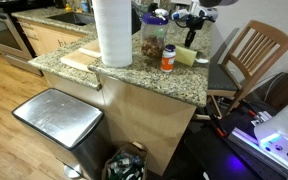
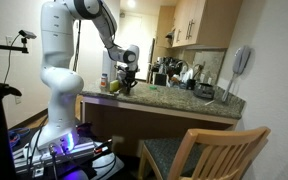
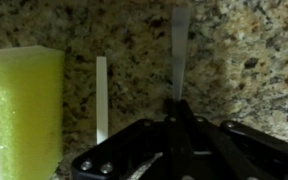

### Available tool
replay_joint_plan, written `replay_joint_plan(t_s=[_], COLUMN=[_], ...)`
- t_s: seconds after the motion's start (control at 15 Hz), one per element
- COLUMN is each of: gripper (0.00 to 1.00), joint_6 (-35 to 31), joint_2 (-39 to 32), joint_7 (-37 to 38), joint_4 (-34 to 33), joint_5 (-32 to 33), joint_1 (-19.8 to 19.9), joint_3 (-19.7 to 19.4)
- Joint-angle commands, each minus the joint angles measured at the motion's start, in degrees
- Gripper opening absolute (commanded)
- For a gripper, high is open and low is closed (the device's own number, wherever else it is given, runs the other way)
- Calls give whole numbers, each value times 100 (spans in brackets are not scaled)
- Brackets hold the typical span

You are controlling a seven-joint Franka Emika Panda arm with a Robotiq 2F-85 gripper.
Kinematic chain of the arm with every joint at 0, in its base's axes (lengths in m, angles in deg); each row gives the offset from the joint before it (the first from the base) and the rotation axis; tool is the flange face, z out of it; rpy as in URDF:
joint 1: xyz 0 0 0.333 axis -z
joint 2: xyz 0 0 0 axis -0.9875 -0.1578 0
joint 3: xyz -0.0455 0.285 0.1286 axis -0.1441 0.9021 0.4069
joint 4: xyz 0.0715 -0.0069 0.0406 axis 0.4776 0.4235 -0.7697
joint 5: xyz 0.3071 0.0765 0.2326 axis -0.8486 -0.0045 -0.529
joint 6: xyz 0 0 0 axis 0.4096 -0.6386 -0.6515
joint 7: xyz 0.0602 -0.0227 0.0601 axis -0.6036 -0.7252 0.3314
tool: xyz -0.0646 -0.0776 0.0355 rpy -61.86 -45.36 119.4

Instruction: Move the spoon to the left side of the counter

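The speckled granite counter (image 1: 134, 72) shows in both exterior views (image 2: 174, 103). My gripper (image 3: 174, 112) is shut on the spoon (image 3: 179, 45). In the wrist view its pale grey handle sticks out from between the closed fingers over the granite (image 3: 244, 60). The spoon's bowl is hidden. In both exterior views the gripper (image 1: 191, 38) (image 2: 127, 82) points down at the counter's end, next to a yellow-green sponge (image 1: 187, 55) (image 3: 22, 110). The spoon itself is too small to make out in the exterior views.
A thin white stick (image 3: 101, 95) lies between sponge and gripper. A paper towel roll (image 1: 112, 30), a jar (image 1: 154, 38) and a white-capped bottle (image 1: 168, 58) stand on the counter. A steel-lidded bin (image 1: 59, 115) and a wooden chair (image 1: 249, 55) stand beside it.
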Motion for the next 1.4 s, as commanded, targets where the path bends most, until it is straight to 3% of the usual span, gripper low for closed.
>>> replay_joint_plan(t_s=[0.0,0.07,0.13,0.27,0.8,1.07,1.33], gripper=[2,2,31,38,94,100,100], joint_6=[75,111,181,344,422,-449,-1213], joint_2=[-169,-172,-173,-183,-161,-278,-405], joint_7=[-4,-4,-6,-17,-11,-17,-725], joint_4=[-50,-68,-87,-127,-67,10,8], joint_5=[-106,-171,-221,-226,357,-183,-1564], joint_1=[17,-17,-44,-89,205,64,-145], joint_3=[19,52,79,123,-195,-96,184])
